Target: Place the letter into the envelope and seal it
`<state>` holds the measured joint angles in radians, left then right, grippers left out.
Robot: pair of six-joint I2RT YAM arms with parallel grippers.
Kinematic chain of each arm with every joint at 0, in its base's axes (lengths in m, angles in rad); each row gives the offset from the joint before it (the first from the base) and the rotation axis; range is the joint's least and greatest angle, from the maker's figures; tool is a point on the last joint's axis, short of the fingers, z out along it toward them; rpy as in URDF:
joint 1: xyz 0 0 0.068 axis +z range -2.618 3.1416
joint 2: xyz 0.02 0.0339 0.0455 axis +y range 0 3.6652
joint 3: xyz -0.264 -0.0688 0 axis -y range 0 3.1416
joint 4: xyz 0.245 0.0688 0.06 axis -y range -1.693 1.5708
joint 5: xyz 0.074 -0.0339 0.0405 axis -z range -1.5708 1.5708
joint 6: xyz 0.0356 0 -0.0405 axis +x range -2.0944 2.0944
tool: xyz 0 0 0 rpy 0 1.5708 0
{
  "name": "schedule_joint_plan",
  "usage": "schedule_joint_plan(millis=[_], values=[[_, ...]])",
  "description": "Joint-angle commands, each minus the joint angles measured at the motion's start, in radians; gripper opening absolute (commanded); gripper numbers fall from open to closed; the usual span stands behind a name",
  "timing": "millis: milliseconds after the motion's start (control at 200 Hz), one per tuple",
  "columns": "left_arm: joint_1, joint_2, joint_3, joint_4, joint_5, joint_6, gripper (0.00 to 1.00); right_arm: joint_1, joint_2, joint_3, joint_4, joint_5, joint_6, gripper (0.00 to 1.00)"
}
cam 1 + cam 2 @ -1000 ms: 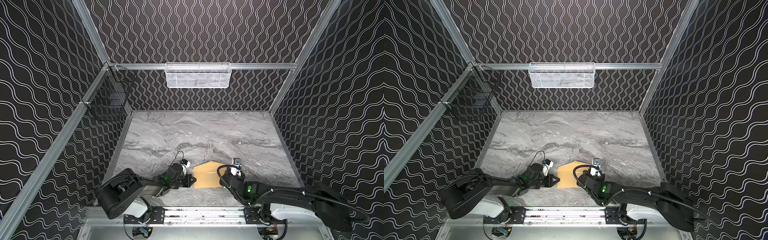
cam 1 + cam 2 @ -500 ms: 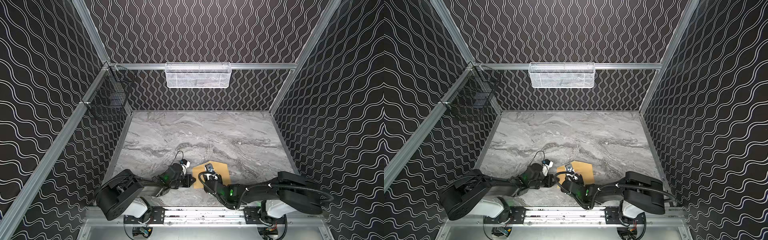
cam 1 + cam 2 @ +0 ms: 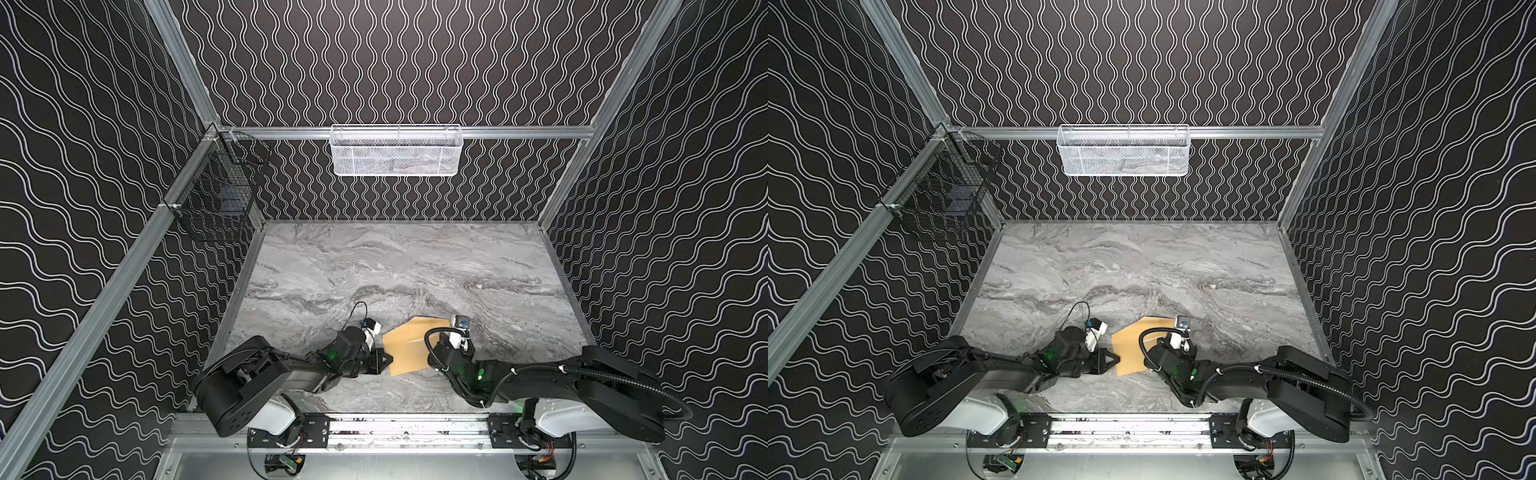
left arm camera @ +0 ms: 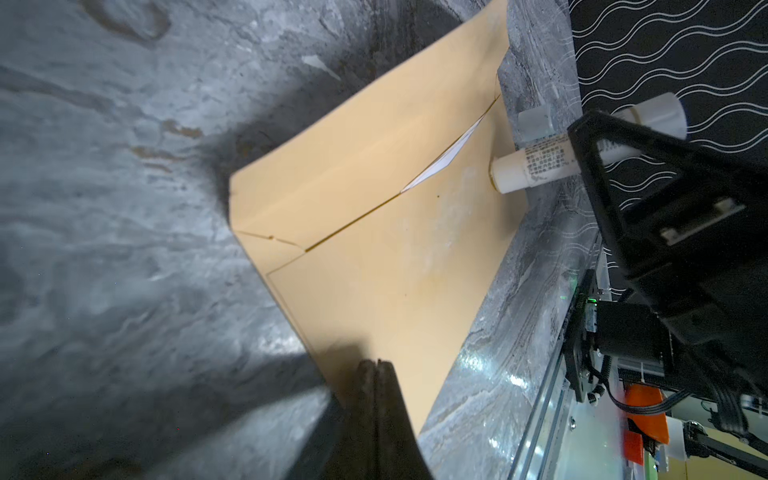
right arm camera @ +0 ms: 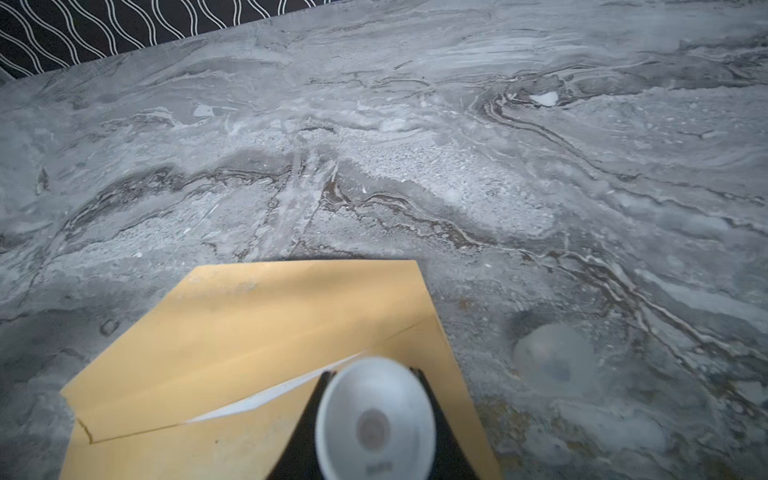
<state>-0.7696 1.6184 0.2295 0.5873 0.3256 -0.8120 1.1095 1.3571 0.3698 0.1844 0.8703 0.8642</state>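
Nearest the front rail, the left hand [image 4: 376, 374] is staying clenched, empty, with its tips pressing down on the near edge of the envelope [image 4: 374, 249]. It was in this same spot a second ago. The envelope is lying flat on the worktop [image 3: 395, 270] between the two arms and has turned slightly counter-clockwise about the held corner, so the hold-down looks to be pinning only that corner.

The change is on the other side. The right hand [image 5: 371, 372] is grasping a white glue stick [image 4: 523, 170]. A second ago it was at the envelope's right edge. Half a second ago its arm was folding in and carrying it over the middle of the envelope. Now it is sitting back at the right edge, with the stick's tip seemingly touching the tan paper just below the mouth. That reads as one glue stroke across and back, and a faint shiny smear is showing on the body in the left wrist view.

The letter [image 5: 257, 399] is already sitting inside, with only a white sliver peeking out at the mouth. The flap [image 5: 270, 307] is still lying open, pointing away from the arms. So insertion looks finished and sealing is underway, with folding the flap down probably coming next.

Just beside the envelope a translucent cap [image 5: 552, 361] is resting on the worktop. Farther back, a white mesh basket [image 3: 395, 151] and a black wire basket [image 3: 216, 195] are hanging on the frame.
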Motion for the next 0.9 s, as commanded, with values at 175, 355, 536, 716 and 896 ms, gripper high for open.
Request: schedule_joint_plan(millis=[175, 355, 536, 716, 896], values=[[0.004, 0.024, -0.016, -0.302, -0.077, 0.013, 0.01, -0.041, -0.121, 0.006, -0.125, -0.053, -0.239, 0.00], [0.004, 0.028, -0.015, -0.298, -0.075, 0.014, 0.01, 0.063, -0.048, 0.061, 0.199, -0.157, -0.502, 0.00], [0.004, 0.025, -0.014, -0.302, -0.075, 0.016, 0.01, 0.131, 0.138, 0.176, 0.376, -0.215, -0.627, 0.00], [0.004, 0.017, -0.015, -0.307, -0.075, 0.015, 0.00, 0.136, 0.287, 0.224, 0.430, -0.258, -0.666, 0.00], [0.004, 0.019, -0.015, -0.305, -0.075, 0.013, 0.00, 0.128, 0.326, 0.156, 0.437, -0.233, -0.650, 0.00]])
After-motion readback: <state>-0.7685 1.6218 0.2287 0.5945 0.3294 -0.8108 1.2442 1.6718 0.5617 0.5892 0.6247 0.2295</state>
